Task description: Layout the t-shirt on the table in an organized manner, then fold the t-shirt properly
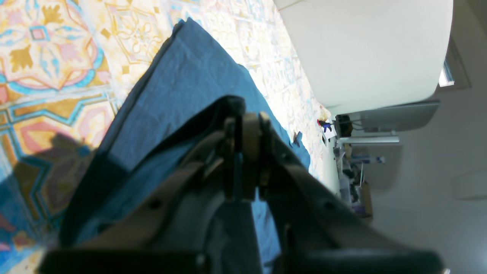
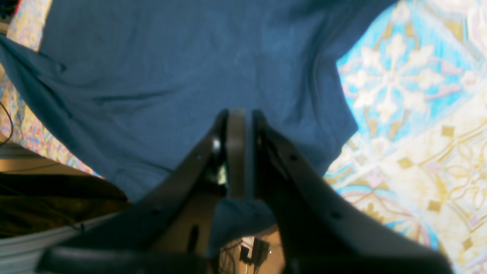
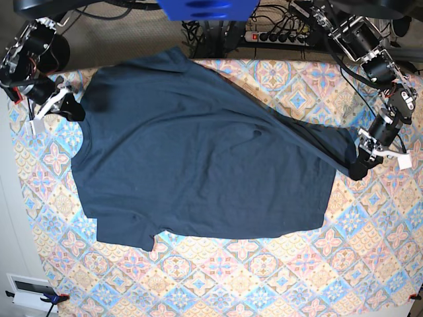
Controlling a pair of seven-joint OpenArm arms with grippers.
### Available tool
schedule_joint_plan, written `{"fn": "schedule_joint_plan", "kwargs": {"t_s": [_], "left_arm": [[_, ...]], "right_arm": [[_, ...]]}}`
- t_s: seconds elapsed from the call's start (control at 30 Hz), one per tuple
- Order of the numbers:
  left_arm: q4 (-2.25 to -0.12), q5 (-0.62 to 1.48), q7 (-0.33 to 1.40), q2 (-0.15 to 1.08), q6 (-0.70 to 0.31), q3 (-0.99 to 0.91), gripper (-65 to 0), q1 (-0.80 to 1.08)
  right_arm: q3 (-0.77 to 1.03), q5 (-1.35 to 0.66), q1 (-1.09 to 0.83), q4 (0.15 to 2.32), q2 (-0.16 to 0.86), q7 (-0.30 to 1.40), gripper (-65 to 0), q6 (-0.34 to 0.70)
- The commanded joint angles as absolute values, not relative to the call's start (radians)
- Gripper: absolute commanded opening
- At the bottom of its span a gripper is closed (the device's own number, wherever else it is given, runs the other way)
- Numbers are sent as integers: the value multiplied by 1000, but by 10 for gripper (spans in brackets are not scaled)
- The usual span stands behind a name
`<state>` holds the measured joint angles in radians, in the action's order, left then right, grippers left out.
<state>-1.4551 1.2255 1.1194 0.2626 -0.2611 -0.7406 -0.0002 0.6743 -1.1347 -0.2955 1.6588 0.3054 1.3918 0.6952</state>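
The wide worktop (image 3: 370, 264), covered in a cloth of ornate diamond tiles in light blue, pink, peach and cream, fills the base view, and its pattern lies bare along the near side and toward that view's right. Spread over its middle and far-left part is the plain dark navy-blue short-sleeved t-shirt (image 3: 192, 158), soft and lightly wrinkled, lying mostly flat. One corner of it reaches the far edge of the worktop near the blue robot base (image 3: 206, 8); a short sleeve juts toward the near side at the lower left, and the cloth tapers to a stretched point at the right.

The right pincer (image 3: 74, 111), at the left of the base view, is just opening above the shirt's edge there, holding nothing; its wrist view shows the two dark jaws slightly apart with nothing between them and the shirt spreading away beyond, the worktop's near edge just to one side. The left pincer (image 3: 358, 170), at the right of the base view, is clamped tight on the tapered end of the shirt, which rises as a taut ridge from the cloth up into the jaws in its wrist view.

Bare patterned surface lies to either side of that ridge. A black power strip (image 3: 277, 36) and cables lie beyond the far edge.
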Motion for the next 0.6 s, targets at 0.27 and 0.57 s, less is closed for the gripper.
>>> {"fn": "schedule_joint_plan", "kwargs": {"t_s": [0.27,0.57], "left_arm": [[-1469,1248,1110,280,-271,-740,-650,-7],[-1469,1248,1112,283,-271,-740,-650,12]], "right_arm": [[748,-1168,-495,1687,367,1396,-352,698],[674,-1179,-568,1738,361,1396,-356,698]]}}
